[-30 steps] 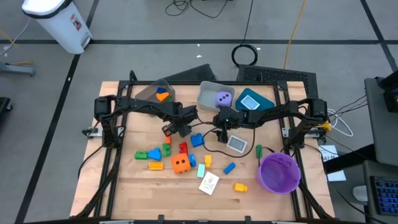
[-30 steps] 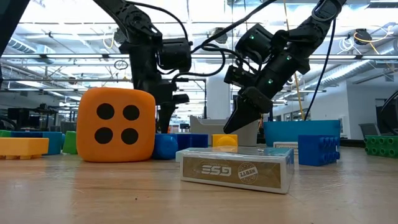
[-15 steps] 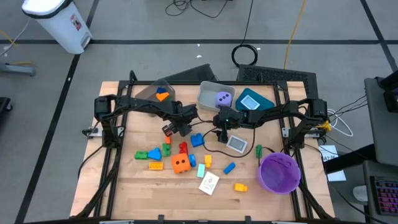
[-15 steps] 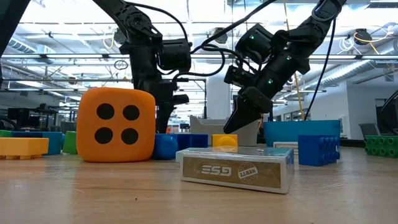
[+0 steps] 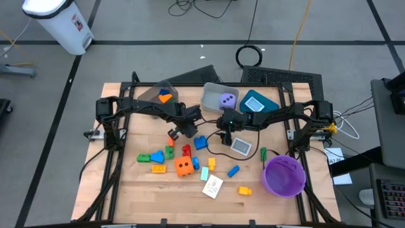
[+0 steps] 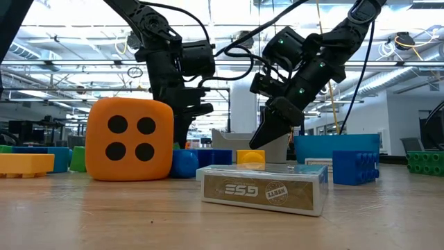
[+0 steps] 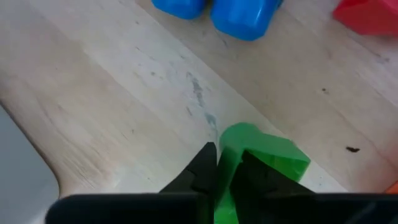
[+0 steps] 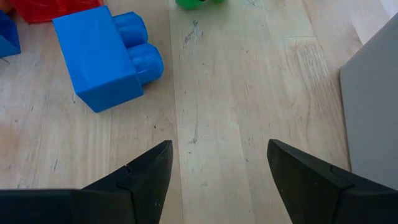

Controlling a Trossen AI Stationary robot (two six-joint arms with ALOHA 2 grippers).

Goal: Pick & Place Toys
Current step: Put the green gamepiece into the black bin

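A: How many dice are there, from the near edge back?

B: Two: an orange die [image 5: 184, 166] on the table and a purple die [image 5: 226, 100] in the grey bin [image 5: 211, 95].

A: And the pincers?

B: The left gripper [image 7: 229, 177] is clamped on a green block [image 7: 264, 155] over the wood near the table's middle; the right gripper [image 8: 217, 162] stands apart, holding nothing, near a blue block [image 8: 106, 56].

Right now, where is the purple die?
In the high view, the purple die lies inside the grey bin at the table's far edge, between the brown bin on its left and the teal bin on its right.
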